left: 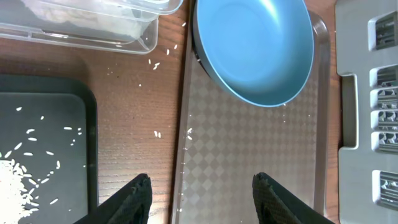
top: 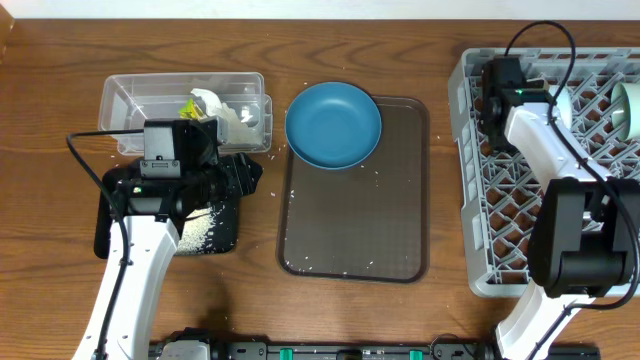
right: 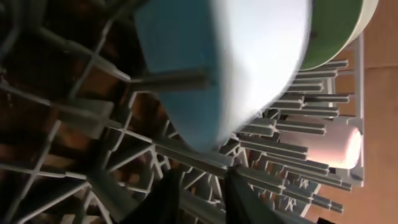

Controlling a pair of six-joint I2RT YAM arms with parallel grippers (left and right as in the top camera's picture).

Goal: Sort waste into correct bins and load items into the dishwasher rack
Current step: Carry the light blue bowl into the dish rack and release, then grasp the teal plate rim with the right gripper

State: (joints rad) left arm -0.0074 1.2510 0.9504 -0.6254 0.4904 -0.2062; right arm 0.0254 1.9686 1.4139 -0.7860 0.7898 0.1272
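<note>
Grey rack [top: 468, 200] holds two bowls [right: 249, 62], one cup [right: 336, 147]; left jaws spread, right jaws slightly parted.

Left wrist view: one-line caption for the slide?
Open left gripper over the brown tray carrying the blue plate; black tray with rice scraps and clear tub alongside.

Table [top: 250, 320]: wood, visible grain, low sheen.
Tub [top: 125, 95]: clear plastic, glossy, see-through walls.
Tissue [top: 235, 115]: white paper, crumpled, matt.
Black tray [left: 50, 106]: plastic, matt, smooth.
Rice scraps [left: 12, 180]: white, dull, granular.
Serving tray [left: 249, 162]: brown plastic, embossed diamond texture, slight gloss.
Plate [top: 333, 124]: blue, smooth, satin sheen.
Rack [top: 470, 180]: grey moulded plastic, matt.
Pale bowl [right: 261, 56], green bowl [right: 336, 31], cup [right: 339, 146]: smooth; image blurred, exact finish unclear.
</note>
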